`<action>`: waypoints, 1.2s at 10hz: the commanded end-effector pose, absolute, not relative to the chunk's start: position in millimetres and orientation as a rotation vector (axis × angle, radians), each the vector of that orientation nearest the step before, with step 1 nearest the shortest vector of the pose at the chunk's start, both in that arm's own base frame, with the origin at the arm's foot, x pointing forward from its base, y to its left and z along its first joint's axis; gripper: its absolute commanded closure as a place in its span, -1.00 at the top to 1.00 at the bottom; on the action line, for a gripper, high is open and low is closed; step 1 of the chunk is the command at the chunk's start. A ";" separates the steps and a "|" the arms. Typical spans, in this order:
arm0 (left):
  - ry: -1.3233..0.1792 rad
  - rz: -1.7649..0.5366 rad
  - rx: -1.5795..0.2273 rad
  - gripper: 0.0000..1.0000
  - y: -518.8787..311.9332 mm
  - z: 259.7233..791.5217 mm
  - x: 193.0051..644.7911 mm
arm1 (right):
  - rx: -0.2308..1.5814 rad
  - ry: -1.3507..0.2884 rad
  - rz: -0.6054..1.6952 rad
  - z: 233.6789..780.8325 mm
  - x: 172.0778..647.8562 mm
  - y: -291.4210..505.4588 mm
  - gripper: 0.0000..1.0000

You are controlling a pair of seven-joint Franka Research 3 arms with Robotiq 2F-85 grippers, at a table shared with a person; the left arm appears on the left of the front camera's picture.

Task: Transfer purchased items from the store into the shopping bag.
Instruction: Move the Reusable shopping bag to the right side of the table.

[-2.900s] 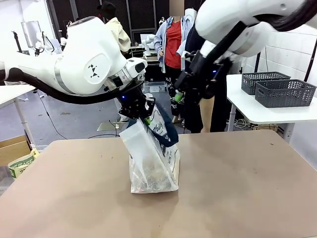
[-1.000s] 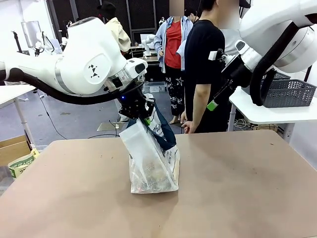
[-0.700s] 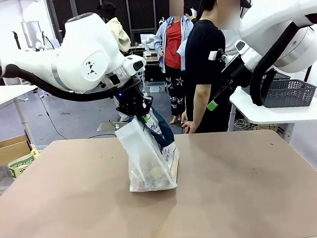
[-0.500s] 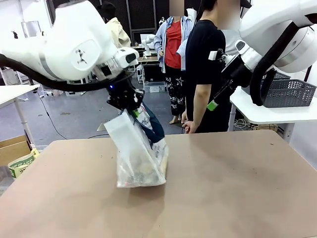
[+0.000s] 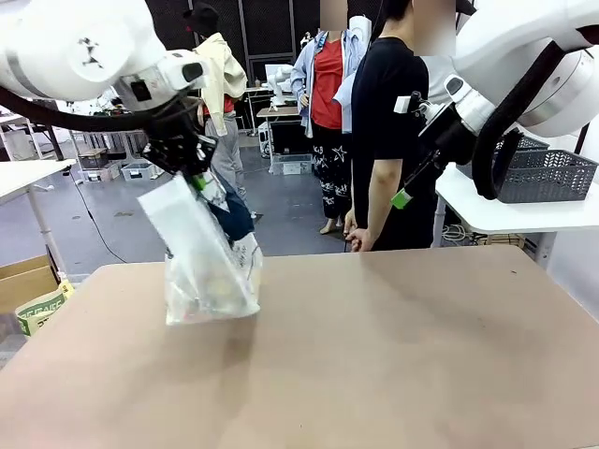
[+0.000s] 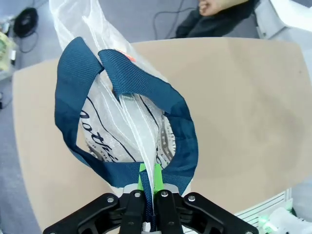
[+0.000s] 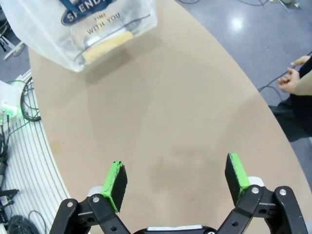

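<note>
Right, your left gripper (image 6: 147, 181) is clamped tight on the navy strap (image 6: 127, 87) of the bag (image 5: 206, 267), green pads (image 6: 141, 176) pinching the webbing where the two loops meet. Out from there the bag hangs tilted beneath it, at the left side of the table (image 5: 393, 346), its bottom corner lifted clear of the surface. Through the frosted plastic you can see goods inside, a brown cardboard piece (image 7: 107, 45) among them, though I can't make out each item. Your right gripper (image 7: 175, 181) is spread wide and holding nothing, parked high over the right side, near the person (image 5: 388, 131) standing across the table. Watch the tilt: a quick swing and things could spill from the open mouth. One pinched strap is all that carries the load; if the webbing slips through the pads, down it goes.
</note>
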State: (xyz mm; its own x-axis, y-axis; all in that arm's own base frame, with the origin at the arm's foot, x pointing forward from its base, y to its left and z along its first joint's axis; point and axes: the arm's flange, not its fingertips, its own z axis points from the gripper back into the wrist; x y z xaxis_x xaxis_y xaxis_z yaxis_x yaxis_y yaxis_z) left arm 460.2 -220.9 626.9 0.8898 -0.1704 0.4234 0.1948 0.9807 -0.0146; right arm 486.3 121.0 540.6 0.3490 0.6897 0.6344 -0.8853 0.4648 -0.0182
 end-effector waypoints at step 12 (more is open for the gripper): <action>-0.443 -0.205 0.150 -1.00 -38.4 549.4 444.1 | 0.342 -0.623 1.035 541.9 487.4 122.0 1.00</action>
